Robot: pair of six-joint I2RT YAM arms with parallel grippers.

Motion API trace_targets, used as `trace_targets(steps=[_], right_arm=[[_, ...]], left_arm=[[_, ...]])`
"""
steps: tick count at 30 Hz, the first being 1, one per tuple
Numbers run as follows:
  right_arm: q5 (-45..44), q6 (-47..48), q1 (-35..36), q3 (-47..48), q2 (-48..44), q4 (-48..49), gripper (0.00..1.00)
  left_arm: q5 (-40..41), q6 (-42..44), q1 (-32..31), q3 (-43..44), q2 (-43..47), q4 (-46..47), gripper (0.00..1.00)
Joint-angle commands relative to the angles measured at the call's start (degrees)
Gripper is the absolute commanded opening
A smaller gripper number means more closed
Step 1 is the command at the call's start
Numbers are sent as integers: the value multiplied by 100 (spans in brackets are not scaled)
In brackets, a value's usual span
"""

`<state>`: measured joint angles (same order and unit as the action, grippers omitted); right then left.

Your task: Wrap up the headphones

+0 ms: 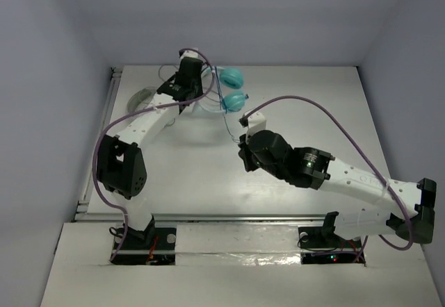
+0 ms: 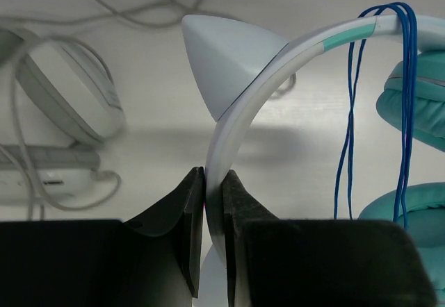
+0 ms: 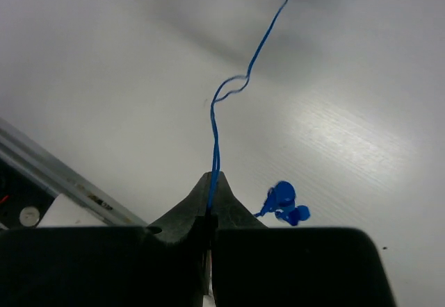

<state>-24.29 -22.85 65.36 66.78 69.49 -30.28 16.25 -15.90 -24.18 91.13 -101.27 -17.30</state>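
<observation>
Two grips | left arm [image 1: 149,116] stretched forward, left pincer [image 2: 213,182] clamping headphones [image 2: 240,102] headband | right pincer [image 3: 211,206] pinching cable [image 3: 214,133], apparently slack

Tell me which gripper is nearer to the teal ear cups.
Left. The left gripper clamps the headband beside the ear cups; the right gripper pinches the blue cable farther toward the near edge, apart from them.

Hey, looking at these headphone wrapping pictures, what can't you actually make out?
Left wrist: lower end of the headband, hidden inside the left gripper; teal ear cups, cut off by the right edge.
Right wrist: the cable past the right gripper, hidden by it; blue blob beside it, too blurred to identify.
Top: wraps of the cable, too thin to count.
</observation>
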Motion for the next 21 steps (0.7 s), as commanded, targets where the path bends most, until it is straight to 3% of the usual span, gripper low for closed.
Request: trace_targets(steps=[1, 9, 21], right_arm=[[-1006, 562, 38, 598, 64, -461, 0], [-1982, 1327, -14, 1074, 257, -391, 0], [-2184, 1924, -507, 688, 354, 619, 0]], left_arm=[[141, -1, -481, -446, 740, 473, 0], [106, 131, -1325, -1589, 1144, 96, 0], [-772, 271, -1624, -2820, 1857, 210, 0]])
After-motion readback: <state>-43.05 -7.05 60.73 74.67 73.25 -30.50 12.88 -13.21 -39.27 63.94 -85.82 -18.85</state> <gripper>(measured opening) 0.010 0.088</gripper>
